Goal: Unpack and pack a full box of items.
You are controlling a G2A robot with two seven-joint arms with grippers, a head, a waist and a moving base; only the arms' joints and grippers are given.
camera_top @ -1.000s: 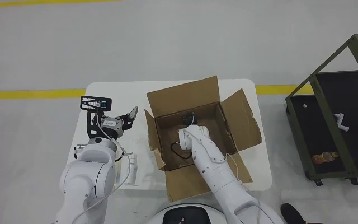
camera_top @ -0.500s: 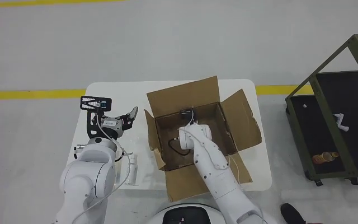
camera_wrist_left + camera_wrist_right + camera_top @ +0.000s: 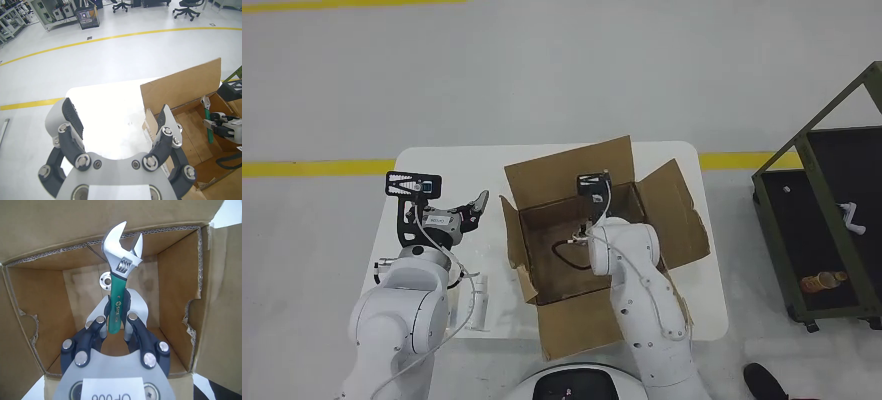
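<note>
Two hands: right hand (image 3: 117, 306) tight on green wrench (image 3: 121, 258) over box (image 3: 36, 291); left hand (image 3: 117, 113) spread wide, empty.

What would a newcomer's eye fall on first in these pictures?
First, the green-handled wrench, held head up over the open cardboard box in the right arm's shut jaws. Next, the left arm's jaws, wide open above the white table beside the box.
</note>
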